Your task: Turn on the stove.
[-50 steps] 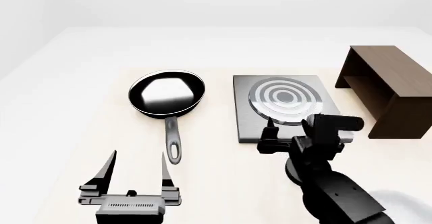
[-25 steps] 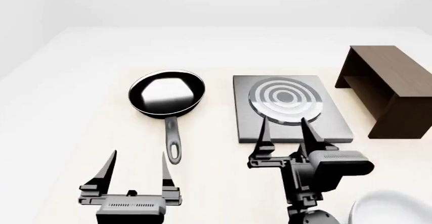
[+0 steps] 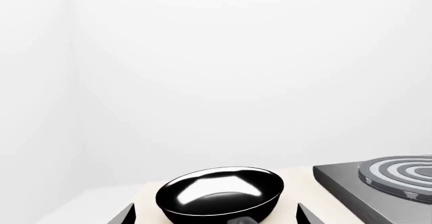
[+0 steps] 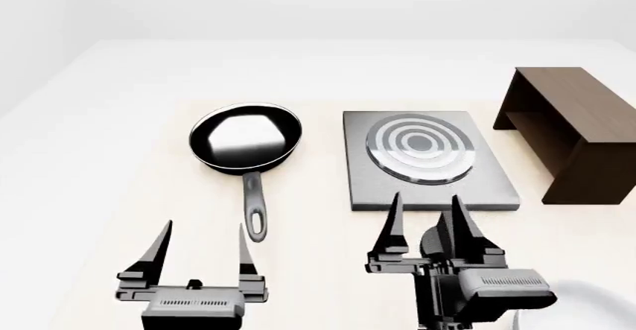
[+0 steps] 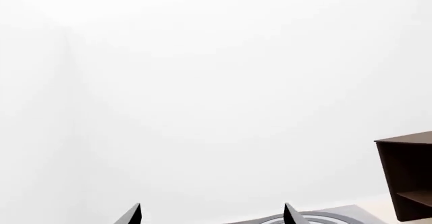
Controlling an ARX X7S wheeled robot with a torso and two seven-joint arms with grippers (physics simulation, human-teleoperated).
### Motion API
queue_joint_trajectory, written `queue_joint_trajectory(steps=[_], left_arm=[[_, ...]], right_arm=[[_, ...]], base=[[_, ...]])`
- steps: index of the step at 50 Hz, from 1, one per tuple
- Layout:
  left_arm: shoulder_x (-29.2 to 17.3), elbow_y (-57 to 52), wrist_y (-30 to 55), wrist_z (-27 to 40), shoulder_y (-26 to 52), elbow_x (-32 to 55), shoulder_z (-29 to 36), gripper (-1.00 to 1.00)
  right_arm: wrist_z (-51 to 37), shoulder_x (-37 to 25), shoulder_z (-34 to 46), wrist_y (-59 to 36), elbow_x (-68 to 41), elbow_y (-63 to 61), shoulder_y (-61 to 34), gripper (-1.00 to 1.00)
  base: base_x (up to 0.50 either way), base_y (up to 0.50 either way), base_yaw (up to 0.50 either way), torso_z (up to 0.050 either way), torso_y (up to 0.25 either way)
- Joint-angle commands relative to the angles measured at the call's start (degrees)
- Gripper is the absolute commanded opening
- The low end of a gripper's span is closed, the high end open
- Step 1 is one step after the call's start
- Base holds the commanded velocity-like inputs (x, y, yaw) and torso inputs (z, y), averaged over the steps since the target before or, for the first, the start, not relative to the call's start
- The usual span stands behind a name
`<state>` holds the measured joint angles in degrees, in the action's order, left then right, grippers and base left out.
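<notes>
The stove (image 4: pixel 497 185) is a flat grey square plate carrying a ringed burner (image 4: pixel 419 147), right of centre on the table. I cannot make out its knob. My right gripper (image 4: pixel 427 200) hovers open just short of the stove's front edge, its fingertips overlapping that edge, nothing between them. The right wrist view shows the right gripper (image 5: pixel 211 214) spread wide, with the burner (image 5: pixel 317 218) low beyond it. My left gripper (image 4: pixel 204 226) stands open and empty near the front left. From the left wrist, the left gripper (image 3: pixel 214 215) faces the pan, and the stove (image 3: pixel 351 193) lies off to one side.
A black frying pan (image 4: pixel 246 138) sits left of the stove, its handle (image 4: pixel 255 211) pointing toward me and ending next to the left gripper's inner finger; the pan (image 3: pixel 219 193) sits low in the left wrist view. A dark brown wooden shelf (image 4: pixel 571 132) (image 5: pixel 408 178) stands right of the stove.
My right gripper has drawn back from the stove's front edge toward me and turned from a sideways tilt to level, fingers pointing forward. The left gripper has not moved.
</notes>
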<state>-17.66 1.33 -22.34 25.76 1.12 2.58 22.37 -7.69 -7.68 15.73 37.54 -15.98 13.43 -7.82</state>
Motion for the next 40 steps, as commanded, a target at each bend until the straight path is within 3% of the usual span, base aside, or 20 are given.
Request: queue_joint_trajectory(steps=[1,19,28,40], left_arm=[[-0.3,-0.9,0.5,0.4,-0.3,-0.6,0.2,1.00],[-0.6,-1.1,0.4,0.6,-0.1,-1.3,0.7,1.00],[-0.7,-1.4,0.5,0.9,-0.4,-1.2,0.8,1.00],[-0.8,-2.8,1.7,1.1,-0.6,-1.0,1.0,1.00]], right_arm=[[1.5,0.5,-0.3,7.7,-0.5,5.1,0.9,1.00],[2.2,1.2,1.0,11.6,0.5,8.2,1.2,1.00],[-3.3,1.7,-1.6,13.1,12.8,5.1,2.6,1.00],[-6.5,1.8,-2.6,10.8,16.8,2.4,2.9,1.00]], base=[[0.00,0.00,0.00,0.000,0.000],[0.00,0.00,0.00,0.000,0.000],[0.00,0.00,0.00,0.000,0.000],[0.00,0.00,0.00,0.000,0.000]])
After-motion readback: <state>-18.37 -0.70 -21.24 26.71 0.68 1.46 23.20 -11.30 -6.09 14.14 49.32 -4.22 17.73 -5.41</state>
